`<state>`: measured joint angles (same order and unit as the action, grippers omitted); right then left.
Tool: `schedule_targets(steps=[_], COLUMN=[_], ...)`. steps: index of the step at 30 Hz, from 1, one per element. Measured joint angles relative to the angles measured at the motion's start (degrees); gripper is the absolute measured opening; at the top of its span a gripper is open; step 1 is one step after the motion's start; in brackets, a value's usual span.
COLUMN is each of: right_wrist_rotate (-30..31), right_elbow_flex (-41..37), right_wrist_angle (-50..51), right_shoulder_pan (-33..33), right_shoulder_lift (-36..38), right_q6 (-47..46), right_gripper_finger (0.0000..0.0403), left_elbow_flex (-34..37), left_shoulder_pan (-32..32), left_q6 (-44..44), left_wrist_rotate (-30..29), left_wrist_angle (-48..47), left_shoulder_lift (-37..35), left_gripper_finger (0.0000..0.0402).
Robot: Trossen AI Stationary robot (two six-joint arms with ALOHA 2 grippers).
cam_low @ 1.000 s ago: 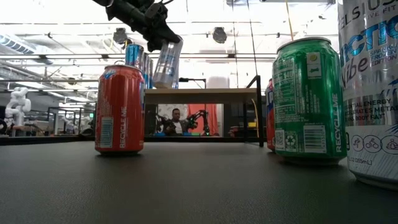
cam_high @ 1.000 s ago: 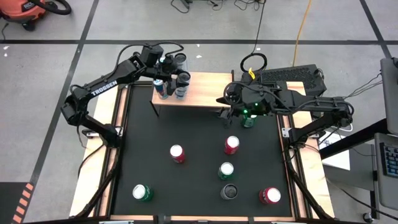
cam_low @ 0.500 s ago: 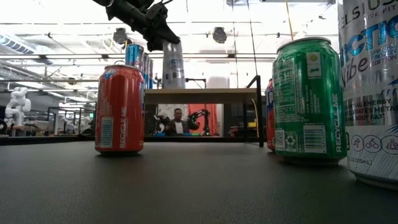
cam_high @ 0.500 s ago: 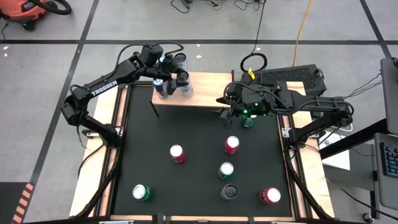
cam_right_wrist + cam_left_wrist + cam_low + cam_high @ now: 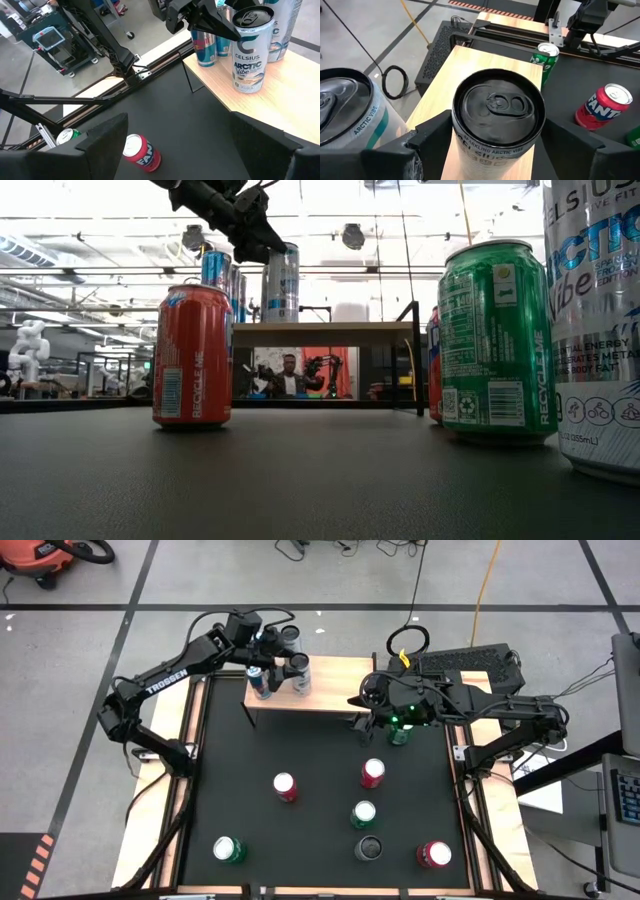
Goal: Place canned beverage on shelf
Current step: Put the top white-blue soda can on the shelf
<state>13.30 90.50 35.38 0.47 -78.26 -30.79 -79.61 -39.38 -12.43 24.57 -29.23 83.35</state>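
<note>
On the shelf point(image 5: 320, 688): white Celsius can point(image 5: 248, 51) with black top, teal "Arctic Vibe" lettering, standing upright near the board's front edge.
Neighbours: other cans point(image 5: 206, 47) just behind it.
Left gripper point(image 5: 291, 669): jaws spread either side of the can, apart from it.
Right gripper point(image 5: 362, 723): jaws wide, empty, beside the shelf's other end.

I read "CELSIUS ARCTIC Vibe" on the silver can point(image 5: 248, 50) on the shelf point(image 5: 260, 102), "TROSSEN" on the left arm point(image 5: 167, 677), "FANTA" on a red can point(image 5: 602, 106), and "RECYCLE ME" on the nearest red can point(image 5: 192, 355).
</note>
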Motion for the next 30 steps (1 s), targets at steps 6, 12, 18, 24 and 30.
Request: schedule_targets(steps=[6, 12, 18, 24, 30], right_wrist_rotate=[0.02, 0.02, 0.08, 0.13, 0.05], right_elbow_flex=[0.00, 0.00, 0.00, 0.00, 0.00], right_wrist_angle=[0.00, 0.01, 0.02, 0.28, 0.04], right_shoulder_pan=[0.00, 0.00, 0.00, -0.09, -0.11], right_shoulder_lift=[0.00, 0.00, 0.00, -0.43, -1.11], right_q6=[0.00, 0.02, 0.41, 1.53, 1.53], right_gripper_finger=[0.0327, 0.0327, 0.0327, 0.0327, 0.0327], left_elbow_flex=[0.00, 0.02, 0.14, 0.15, 0.13], left_shoulder_pan=[0.02, 0.02, 0.02, 0.02, 0.02], left_q6=[0.00, -0.03, 0.00, 0.02, -0.02], left_wrist_rotate=[-1.17, -1.41, -1.56, -1.94, -2.76], left_wrist_angle=[0.00, -0.29, -0.66, -0.80, -1.41], left_shoulder_lift=[0.04, -0.45, -1.64, -1.70, -1.73], left_gripper_finger=[0.0288, 0.0277, 0.0272, 0.0272, 0.0271])
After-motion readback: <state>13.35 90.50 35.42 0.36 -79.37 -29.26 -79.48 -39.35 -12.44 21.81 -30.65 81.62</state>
